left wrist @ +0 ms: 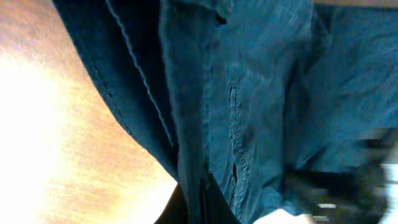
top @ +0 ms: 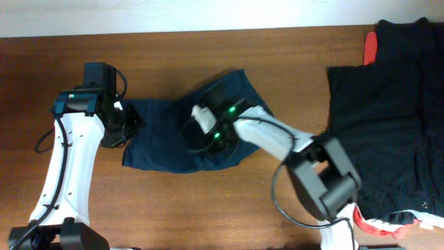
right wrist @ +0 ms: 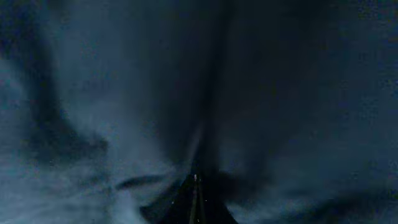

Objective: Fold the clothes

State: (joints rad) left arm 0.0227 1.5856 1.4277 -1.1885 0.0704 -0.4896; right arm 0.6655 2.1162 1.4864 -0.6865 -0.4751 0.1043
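Note:
The navy blue shorts [top: 163,142] lie bunched and partly folded on the wooden table [top: 208,208], between my two arms. My left gripper [top: 130,126] is at the shorts' left edge; in the left wrist view its dark fingers [left wrist: 199,208] are closed on a fold of the blue fabric [left wrist: 261,93]. My right gripper [top: 199,139] is down on the middle of the shorts. In the right wrist view its fingers [right wrist: 196,199] are pressed together, and the dark cloth [right wrist: 93,155] puckers toward their tips.
A pile of black garments [top: 388,118] covers the table's right side. A red cloth [top: 371,47] peeks out at its top left. A red and white item [top: 378,223] lies at its bottom edge.

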